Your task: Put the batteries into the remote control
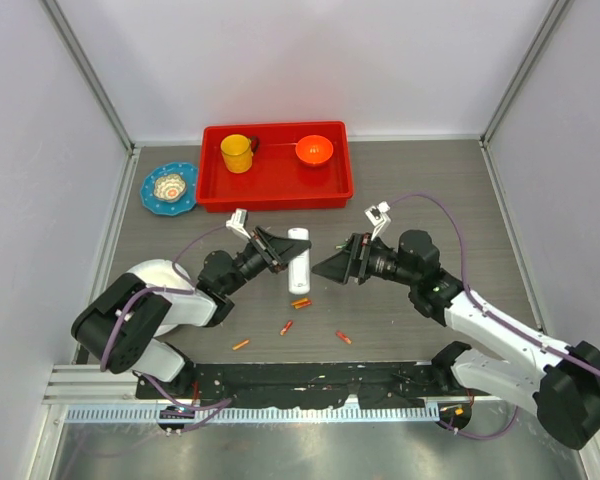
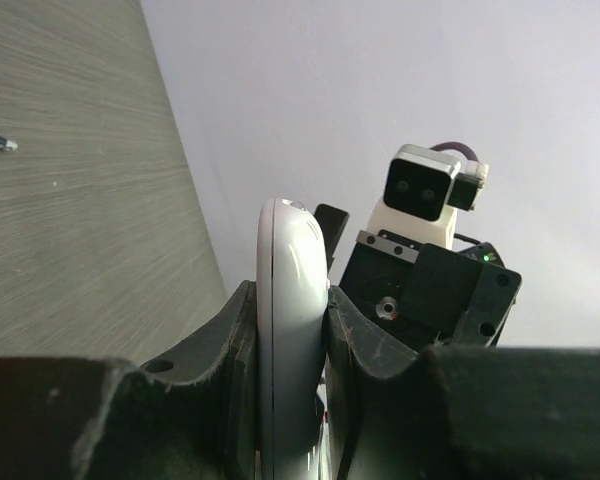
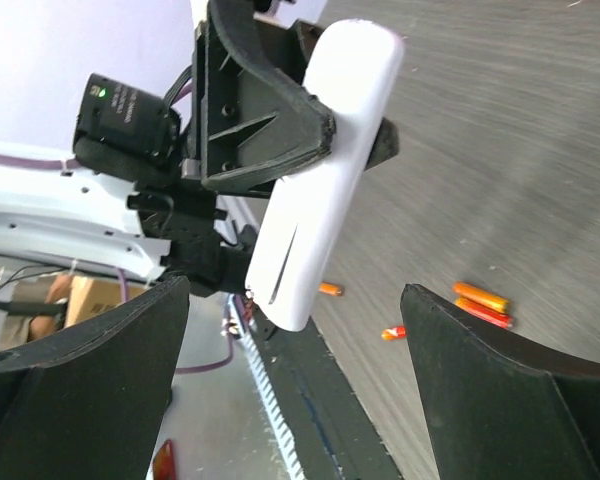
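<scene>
My left gripper is shut on the remote control, a slim white oblong held above the table at the middle. In the left wrist view the remote control stands edge-on, clamped between both jaws of the left gripper. My right gripper is open just right of it, jaws wide and facing it. In the right wrist view the remote control hangs ahead of the open right gripper, untouched by it. Several orange batteries lie loose on the table below.
A red tray at the back holds a yellow cup and an orange bowl. A blue plate lies left of it. More batteries lie near the front rail.
</scene>
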### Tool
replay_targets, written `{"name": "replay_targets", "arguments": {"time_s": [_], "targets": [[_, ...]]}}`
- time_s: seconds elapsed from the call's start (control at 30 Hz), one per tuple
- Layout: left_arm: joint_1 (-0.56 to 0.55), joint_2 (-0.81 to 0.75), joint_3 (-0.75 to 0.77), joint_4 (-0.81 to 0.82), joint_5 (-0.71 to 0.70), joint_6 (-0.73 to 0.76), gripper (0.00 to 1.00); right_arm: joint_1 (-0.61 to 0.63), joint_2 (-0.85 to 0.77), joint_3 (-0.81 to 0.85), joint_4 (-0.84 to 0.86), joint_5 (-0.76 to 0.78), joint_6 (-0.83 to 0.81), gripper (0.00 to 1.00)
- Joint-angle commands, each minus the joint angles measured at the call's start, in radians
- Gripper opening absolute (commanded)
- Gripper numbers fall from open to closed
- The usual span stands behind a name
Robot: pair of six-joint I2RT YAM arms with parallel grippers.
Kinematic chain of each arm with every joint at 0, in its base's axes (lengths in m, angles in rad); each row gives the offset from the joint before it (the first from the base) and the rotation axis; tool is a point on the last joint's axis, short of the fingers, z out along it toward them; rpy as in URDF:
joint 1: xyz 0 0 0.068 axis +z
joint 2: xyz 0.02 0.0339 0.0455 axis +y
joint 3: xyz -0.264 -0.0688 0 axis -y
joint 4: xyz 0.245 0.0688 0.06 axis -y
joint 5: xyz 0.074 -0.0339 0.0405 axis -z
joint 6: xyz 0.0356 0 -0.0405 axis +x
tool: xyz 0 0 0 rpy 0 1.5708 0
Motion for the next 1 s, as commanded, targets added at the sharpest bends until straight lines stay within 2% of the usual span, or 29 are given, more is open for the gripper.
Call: {"name": "replay_targets", "arguments": {"time_s": [0.0, 0.17, 0.37, 0.8, 0.97], "targets": [[0.006, -0.01, 0.052, 0.257, 0.071, -0.024, 0.0, -0.005, 0.042, -0.031, 0.284, -0.135, 0.106, 0.92], [0.007, -0.004, 0.063, 0.257, 0.071, -0.024, 0.0, -0.002, 0.092, -0.038, 0.322, -0.167, 0.117, 0.92], [0.006, 0.002, 0.072, 0.257, 0.071, -0.024, 0.0, 0.006, 0.129, -0.013, 0.266, -0.175, 0.074, 0.92], [0.007, 0.004, 0.077, 0.257, 0.083, -0.029, 0.0, 0.038, 0.207, 0.024, 0.288, -0.175, 0.069, 0.85], [0.006, 0.001, 0.075, 0.257, 0.089, -0.03, 0.0, 0.056, 0.256, 0.044, 0.302, -0.166, 0.077, 0.79]]}}
